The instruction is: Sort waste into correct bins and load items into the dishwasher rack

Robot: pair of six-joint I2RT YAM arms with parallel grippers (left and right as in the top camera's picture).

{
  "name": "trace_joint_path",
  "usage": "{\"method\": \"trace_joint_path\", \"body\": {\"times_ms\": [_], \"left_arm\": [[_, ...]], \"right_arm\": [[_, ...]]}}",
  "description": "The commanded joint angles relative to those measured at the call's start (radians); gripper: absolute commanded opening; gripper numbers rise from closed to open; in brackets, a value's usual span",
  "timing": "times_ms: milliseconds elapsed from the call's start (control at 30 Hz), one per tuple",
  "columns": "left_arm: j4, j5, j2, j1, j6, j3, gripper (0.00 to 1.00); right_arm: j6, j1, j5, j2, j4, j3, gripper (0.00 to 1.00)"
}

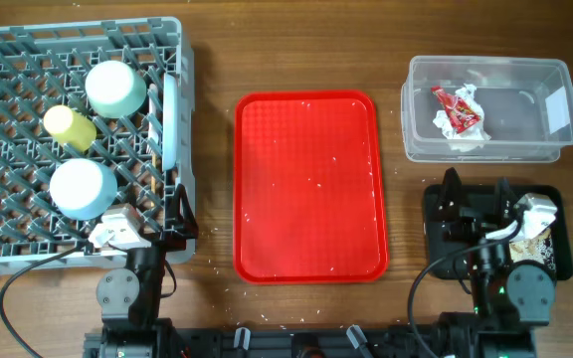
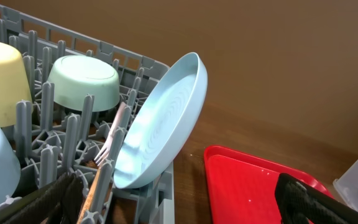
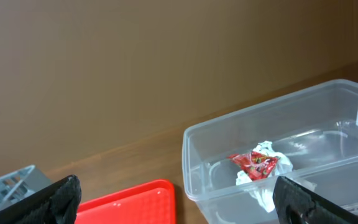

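The grey dishwasher rack (image 1: 8,60) holds the pale green bowl (image 1: 115,88), yellow cup (image 1: 69,126) and pale blue bowl (image 1: 82,188), all upside down. The pale blue plate (image 1: 171,109) stands on edge at the rack's right side; the left wrist view shows it (image 2: 160,124) with the white fork (image 2: 107,146) and wooden stick (image 2: 91,190) beside it. The clear tub (image 1: 555,75) holds the red wrapper (image 1: 458,109) and napkin (image 1: 463,139). The black tray (image 1: 565,249) holds food scraps (image 1: 537,244). My left gripper (image 1: 175,214) is open by the rack's near right corner. My right gripper (image 1: 477,194) is open over the black tray.
The red serving tray (image 1: 306,189) lies in the middle with a few white crumbs on it. It also shows in the left wrist view (image 2: 247,186) and the right wrist view (image 3: 129,202). Crumbs lie on the wood near the table's front edge.
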Motion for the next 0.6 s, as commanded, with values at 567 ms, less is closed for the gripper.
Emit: {"method": "trace_joint_path", "body": {"times_ms": [567], "left_arm": [[-0.001,-0.01,-0.007,-0.005,0.016,-0.006,1.0]], "right_arm": [[-0.445,0.006,-0.091,-0.106,0.153,-0.245,1.0]]}}
